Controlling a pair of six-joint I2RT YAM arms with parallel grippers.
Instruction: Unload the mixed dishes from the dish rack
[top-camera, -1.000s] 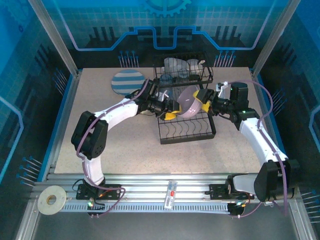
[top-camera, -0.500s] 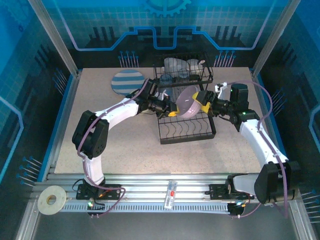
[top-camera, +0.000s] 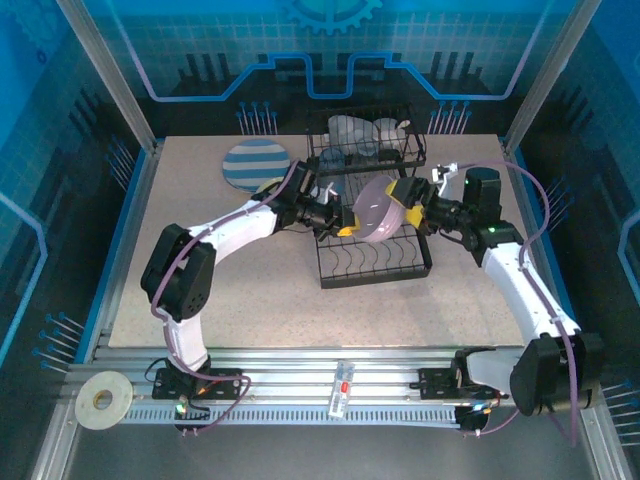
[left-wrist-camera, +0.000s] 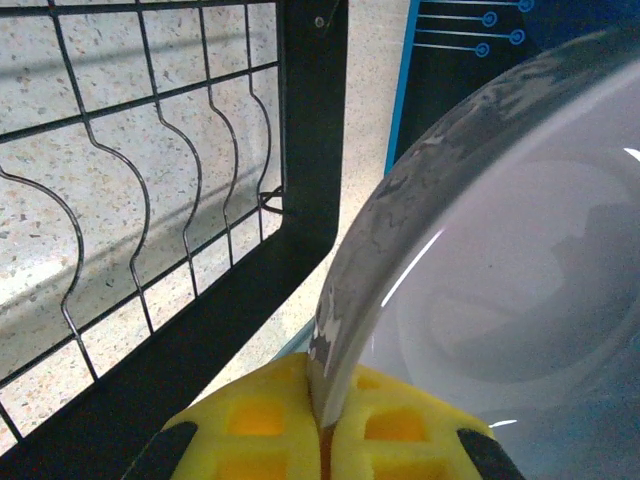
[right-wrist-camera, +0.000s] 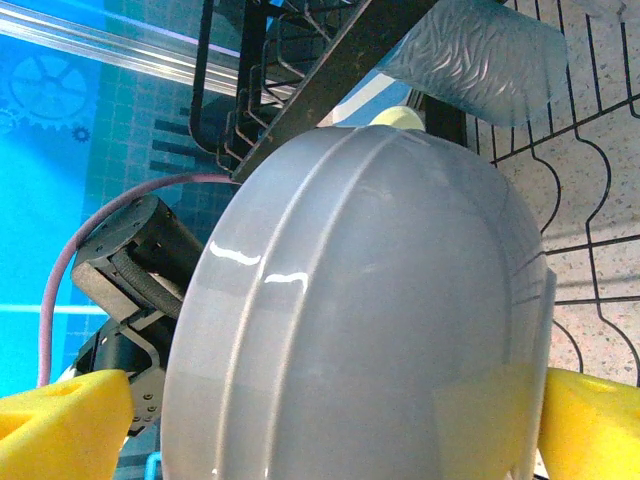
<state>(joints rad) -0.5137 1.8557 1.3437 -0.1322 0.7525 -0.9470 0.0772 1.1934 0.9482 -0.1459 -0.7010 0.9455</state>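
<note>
The lavender bowl (top-camera: 372, 210) hangs tilted on its side over the lower tier of the black wire dish rack (top-camera: 372, 262). My left gripper (top-camera: 345, 228) is shut on the bowl's rim (left-wrist-camera: 335, 350), its yellow pads (left-wrist-camera: 260, 415) pinching the edge. My right gripper (top-camera: 405, 198) stands open around the bowl's back (right-wrist-camera: 370, 320), with one yellow finger (right-wrist-camera: 60, 420) clear of its side and the other (right-wrist-camera: 595, 410) at its far edge. The rack's upper basket (top-camera: 365, 150) holds pale bowls and a clear cup (right-wrist-camera: 480, 55).
A blue-and-white striped plate (top-camera: 253, 165) lies flat on the table at the back left. The rack's curved plate slots (left-wrist-camera: 150, 200) lie just below the bowl. Open tabletop (top-camera: 260, 300) stretches in front of the rack. A tape roll (top-camera: 100, 400) sits on the frame.
My left gripper closed onto the bowl's rim. The right gripper's jaws widened off the bowl, which stayed in about the same place.
</note>
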